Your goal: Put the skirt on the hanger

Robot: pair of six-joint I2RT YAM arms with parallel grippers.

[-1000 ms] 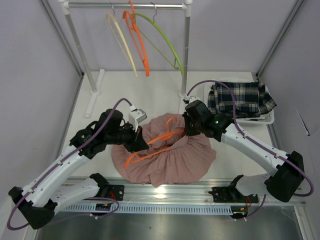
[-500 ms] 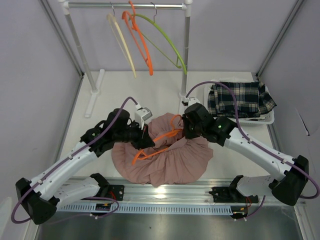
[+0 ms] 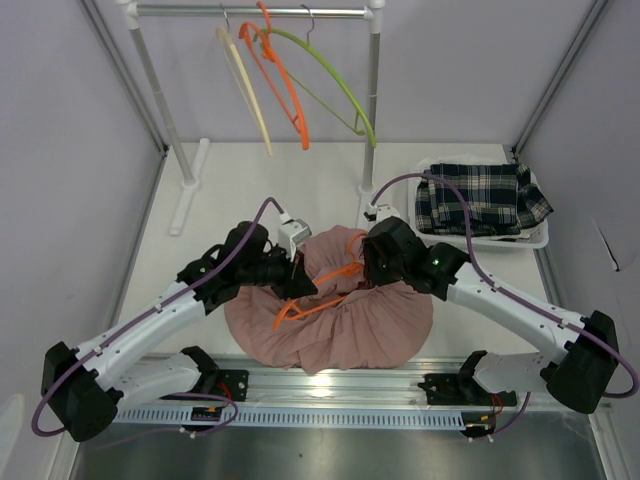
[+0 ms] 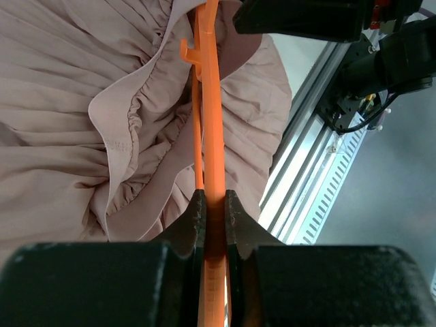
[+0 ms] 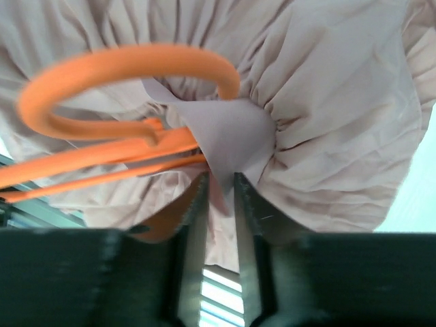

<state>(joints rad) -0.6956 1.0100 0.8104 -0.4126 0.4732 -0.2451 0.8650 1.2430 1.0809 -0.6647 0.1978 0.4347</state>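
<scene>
The dusty-pink skirt (image 3: 345, 325) lies bunched on the table between both arms. An orange hanger (image 3: 322, 298) is threaded into its waist opening, its hook (image 5: 129, 61) curling above the gathered waistband. My left gripper (image 3: 298, 280) is shut on the hanger's arm (image 4: 210, 102), which runs straight out between the jaws (image 4: 214, 204) over the skirt (image 4: 68, 102). My right gripper (image 3: 372, 268) sits at the skirt's right top; its jaws (image 5: 219, 187) stand slightly apart, with a pointed fold of the waistband (image 5: 225, 133) hanging loosely between them.
A clothes rack at the back carries a cream hanger (image 3: 245, 90), an orange one (image 3: 282, 85) and a green one (image 3: 335, 80). A white basket (image 3: 505, 240) with plaid cloth (image 3: 480, 195) stands back right. A metal rail (image 3: 320, 385) runs along the near edge.
The right jaws, shut a second ago, have parted around the waistband fold. The left arm has carried the hanger right and lower, and the right gripper has shifted slightly left.
</scene>
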